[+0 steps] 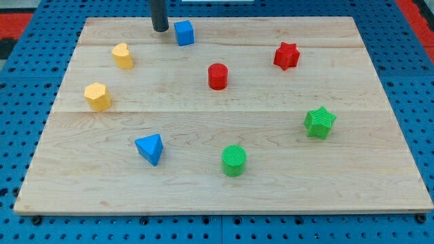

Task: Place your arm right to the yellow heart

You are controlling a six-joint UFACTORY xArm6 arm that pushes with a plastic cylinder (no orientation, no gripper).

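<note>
Wooden table point(224, 196) seen from above at a slant, resting on a blue pegboard point(13, 135). My tip point(160, 30) stands near the table's top edge, left of centre; it is a bare dark rod with nothing to open or close, holding nothing and touching no block. The blue cube point(184, 32) lies just beside my tip on the view's right, a narrow gap between them. The yellow heart point(123, 55) sits in the upper-left part of the table, below and to the view's left of my tip and clearly apart from it, so my tip is up and to the right of the heart. A second yellow block point(97, 96), many-sided, lies lower down near the left edge. The red cylinder point(218, 76) stands near the centre of the table, and the red star point(286, 56) toward the upper right. The green star point(320, 123) lies near the right edge at mid height. The green cylinder point(234, 160) and the blue triangular block point(150, 148) occupy the lower half, nearer the bottom edge, the triangular block to the left of the cylinder.
</note>
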